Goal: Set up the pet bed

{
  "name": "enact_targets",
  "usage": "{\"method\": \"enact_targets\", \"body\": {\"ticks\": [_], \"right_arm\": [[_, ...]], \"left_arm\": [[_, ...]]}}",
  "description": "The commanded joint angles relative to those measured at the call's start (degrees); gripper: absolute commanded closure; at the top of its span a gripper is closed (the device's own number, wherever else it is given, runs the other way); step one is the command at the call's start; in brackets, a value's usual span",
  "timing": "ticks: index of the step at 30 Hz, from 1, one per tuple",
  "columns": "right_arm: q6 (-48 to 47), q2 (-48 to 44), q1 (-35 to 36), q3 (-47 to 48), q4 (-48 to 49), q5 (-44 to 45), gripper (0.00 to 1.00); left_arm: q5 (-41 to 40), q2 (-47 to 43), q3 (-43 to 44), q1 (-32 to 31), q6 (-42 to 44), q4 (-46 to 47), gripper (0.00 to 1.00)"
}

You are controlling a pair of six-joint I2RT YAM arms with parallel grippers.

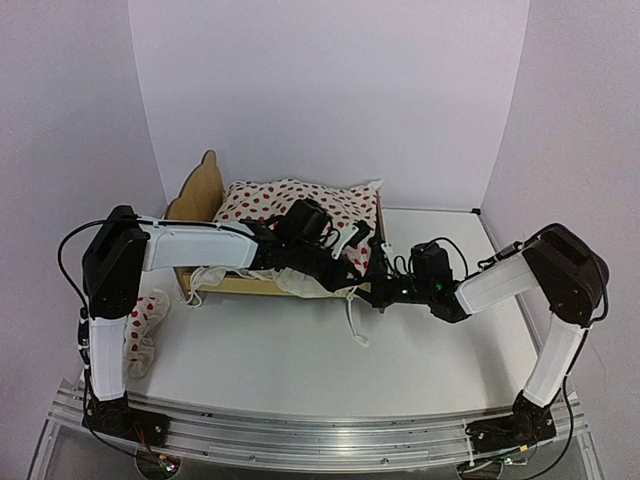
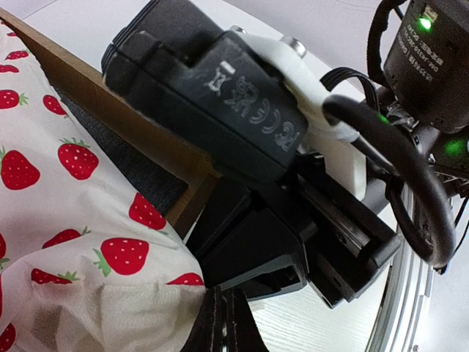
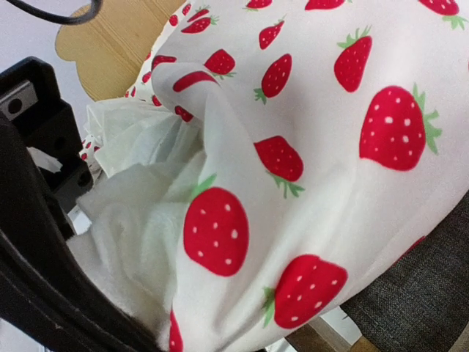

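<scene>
On the scalloped plywood pet bed (image 1: 197,190), crumpled strawberry-print cloth (image 1: 255,200).

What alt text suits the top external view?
The left arm and right arm meet over a small plywood pet bed draped in a red-spotted white cloth. A matching pillow lies on the table beside the left arm.

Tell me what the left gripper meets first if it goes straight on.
The right arm: its black wrist end sits directly ahead of the shut left gripper, seemingly very close, though depth is unclear.
</scene>
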Motion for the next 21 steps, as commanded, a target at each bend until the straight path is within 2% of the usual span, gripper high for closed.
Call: {"method": "enact_targets", "body": {"ticks": [1, 3, 7, 12, 17, 19, 21], "right_arm": [[2.4, 5.7, -0.3, 2.3, 6.7, -6.4, 1.00], [3.9, 8.2, -0.3, 3.2, 7.5, -7.5, 1.00], [4.9, 11.4, -0.3, 4.6, 9.6, -8.1, 1.00], [5.6, 12.9, -0.3, 6.5, 9.8, -8.4, 1.00], [6.0, 14.2, -0.3, 7.3, 9.7, -6.8, 1.00], [6.1, 14.4, -0.3, 7.5, 9.6, -6.3, 1.00], [6.1, 14.4, -0.3, 7.5, 9.3, -5.8, 1.00]], "left_arm": [[6.3, -1.8, 0.8, 0.6, 3.5, -0.1, 1.00], [6.8, -1.5, 0.8, 0.8, 8.5, -0.8, 0.97], [11.3, -3.0, -2.4, 0.8, 18.1, -2.8, 0.72], [12.1, -8.8, -8.9, 0.8, 29.1, -3.7, 0.54], [15.5, -17.6, -19.2, 1.7, 38.0, -2.8, 0.52], [15.1, -19.5, -23.3, 2.7, 38.1, -0.8, 0.56], [9.0, -19.5, -26.6, 3.4, 36.3, 4.1, 0.63]]}}
